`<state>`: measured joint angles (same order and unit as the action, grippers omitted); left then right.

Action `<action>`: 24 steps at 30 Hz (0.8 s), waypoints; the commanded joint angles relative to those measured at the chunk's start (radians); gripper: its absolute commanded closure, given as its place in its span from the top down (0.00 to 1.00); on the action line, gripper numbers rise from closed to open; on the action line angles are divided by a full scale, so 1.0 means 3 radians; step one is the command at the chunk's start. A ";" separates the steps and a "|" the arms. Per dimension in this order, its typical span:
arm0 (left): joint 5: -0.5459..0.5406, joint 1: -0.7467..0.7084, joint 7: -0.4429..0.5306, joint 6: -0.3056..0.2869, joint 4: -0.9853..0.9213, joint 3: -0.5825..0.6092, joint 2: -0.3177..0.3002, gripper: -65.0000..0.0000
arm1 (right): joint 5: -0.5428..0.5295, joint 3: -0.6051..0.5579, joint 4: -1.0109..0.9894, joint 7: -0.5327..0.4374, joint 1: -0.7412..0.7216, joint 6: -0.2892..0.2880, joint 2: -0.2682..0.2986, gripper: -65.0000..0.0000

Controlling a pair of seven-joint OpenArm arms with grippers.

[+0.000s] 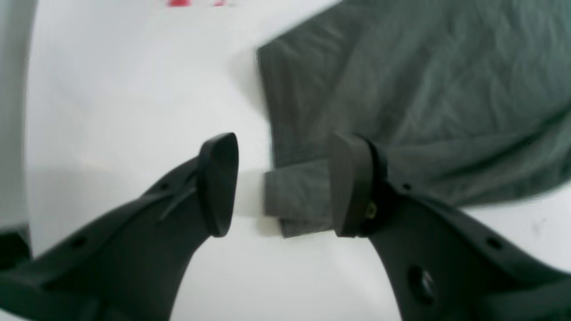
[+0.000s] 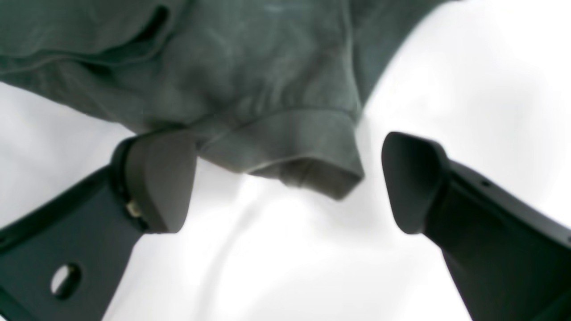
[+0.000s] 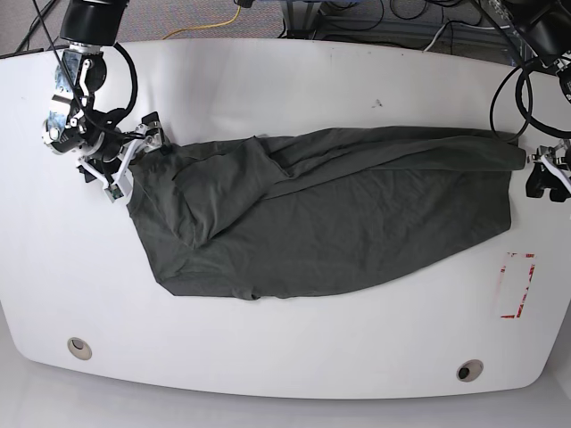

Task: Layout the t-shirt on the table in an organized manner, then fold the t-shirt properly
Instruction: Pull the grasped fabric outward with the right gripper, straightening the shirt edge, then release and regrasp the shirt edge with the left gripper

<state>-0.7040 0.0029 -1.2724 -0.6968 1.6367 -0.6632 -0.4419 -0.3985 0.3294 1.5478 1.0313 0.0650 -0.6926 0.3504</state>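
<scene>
The dark grey-green t-shirt (image 3: 330,214) lies spread and wrinkled across the middle of the white table (image 3: 285,80). My left gripper (image 1: 285,185) is open at the shirt's right end (image 3: 533,174), high over the table. A folded corner of cloth (image 1: 296,200) lies below its fingers. My right gripper (image 2: 287,183) is open at the shirt's left end (image 3: 132,159). A hemmed sleeve edge (image 2: 290,151) lies between its fingers, closer to the left finger (image 2: 160,178). Neither gripper is closed on the cloth.
A red tape rectangle (image 3: 517,285) marks the table at the right, below the shirt's end, and shows at the top of the left wrist view (image 1: 178,2). Two round grommet holes (image 3: 79,347) (image 3: 468,369) sit near the front edge. Cables run behind the table's far edge.
</scene>
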 commanded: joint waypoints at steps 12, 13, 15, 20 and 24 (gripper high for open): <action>0.0263 -0.0150 -0.0139 -0.0005 0.0127 -0.0242 -0.0018 0.52 | -0.0014 0.0025 0.0065 -0.0054 -0.0051 -0.0019 0.0052 0.95; 0.0263 -0.0150 -0.0144 -0.0005 0.0045 -0.0318 -0.0018 0.54 | -0.0014 0.0025 0.0065 -0.0054 -0.0051 -0.0019 0.0052 0.95; 0.0263 -0.0140 -0.0149 -0.0005 -0.0134 -0.0487 -0.0018 0.59 | -0.0014 0.0025 0.0065 -0.0054 -0.0051 -0.0019 0.0057 0.95; 0.0273 -0.0135 -0.0134 -0.0005 -0.0502 -0.0712 -0.0048 0.65 | -0.0025 0.0025 0.0065 -0.0054 -0.0051 -0.0019 0.0057 0.95; 0.0273 -0.0130 -0.0134 -0.0005 -0.0666 -0.0707 -0.0048 0.65 | -0.0030 0.0025 0.0060 -0.0054 -0.0051 -0.0019 0.0062 0.95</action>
<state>-0.5995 -0.0498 -1.3346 -0.6968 1.4410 -0.8749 -0.4355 -0.3965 0.3298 1.5486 1.0290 0.0643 -0.6930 0.3515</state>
